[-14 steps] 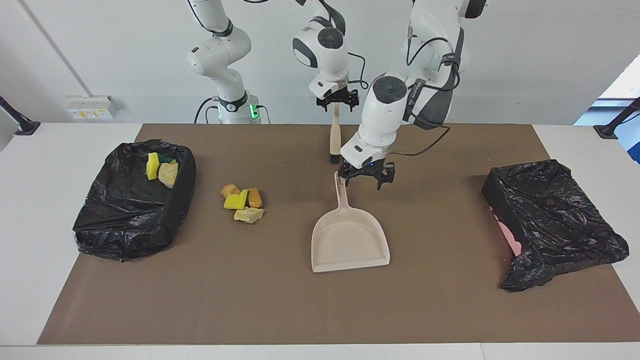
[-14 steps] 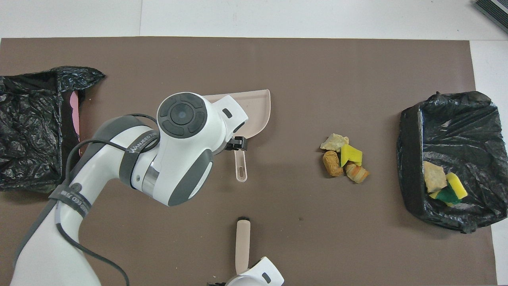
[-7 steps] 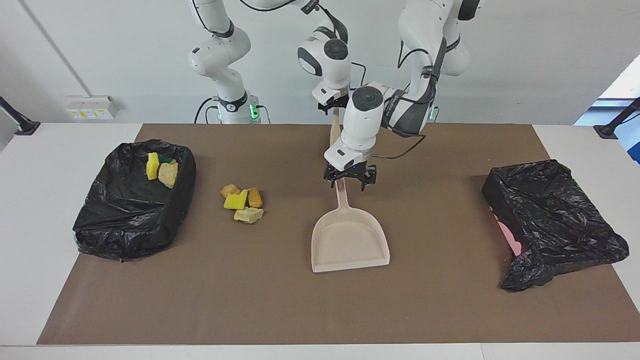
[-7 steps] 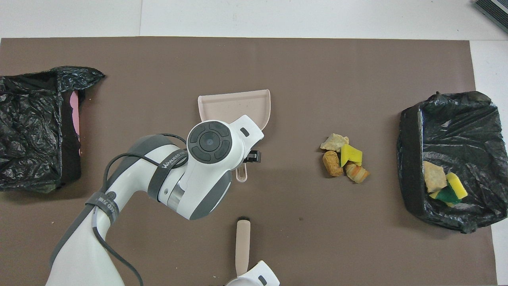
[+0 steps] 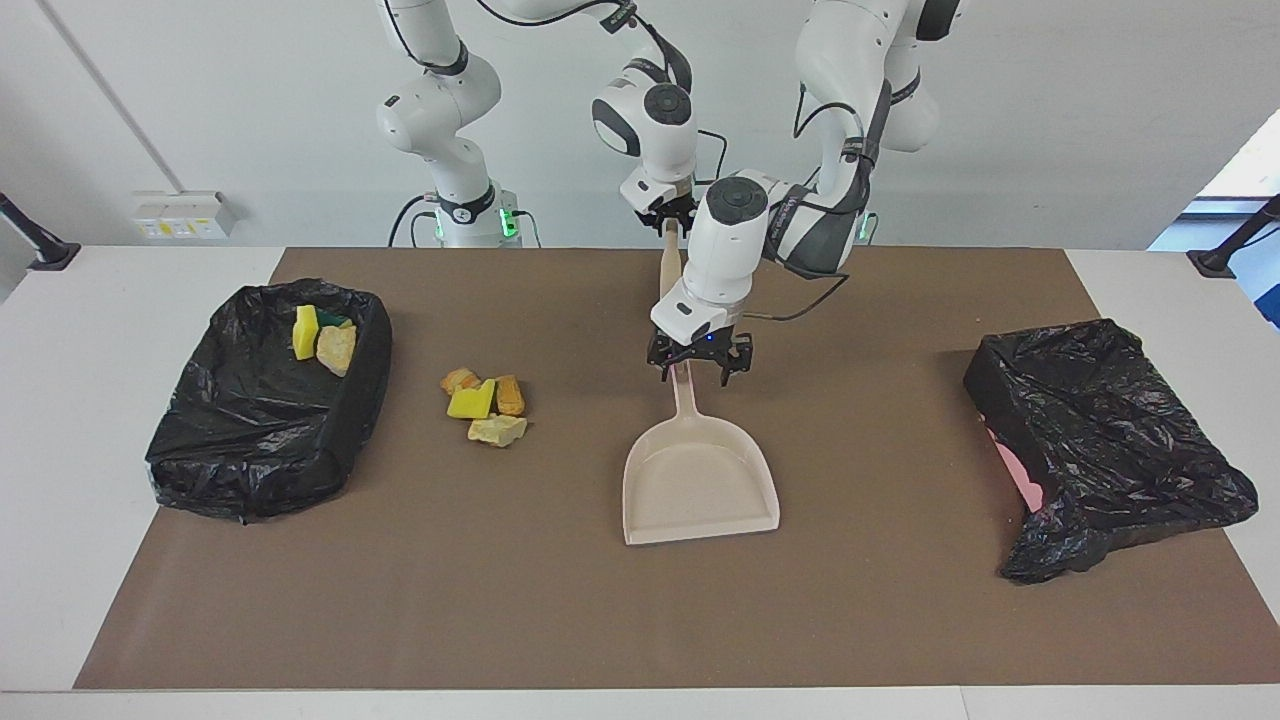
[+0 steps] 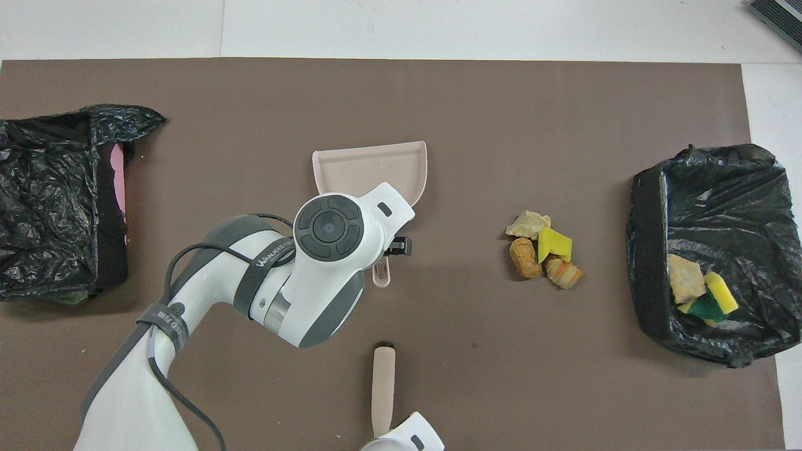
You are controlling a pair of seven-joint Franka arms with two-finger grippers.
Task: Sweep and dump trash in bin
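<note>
Several small yellow and orange-tan trash chunks (image 5: 485,405) lie in a pile on the brown mat, also in the overhead view (image 6: 544,249). More chunks (image 5: 322,335), one with a green face, lie in the black-lined bin (image 5: 250,450) at the right arm's end. The beige dustpan (image 5: 700,480) lies flat mid-mat, handle toward the robots. My left gripper (image 5: 698,372) is open, low over the handle, fingers on either side of it. My right gripper (image 5: 672,218) is closing on the beige hand brush (image 5: 667,268), which lies on the mat.
A second crumpled black bag (image 5: 1100,440) with a pink patch lies at the left arm's end of the mat. The trash pile sits between the dustpan and the bin. The brown mat (image 5: 500,600) covers most of the white table.
My left gripper has moved from beside the dustpan handle to over it and sunk slightly. My right gripper has come down to the brush.
</note>
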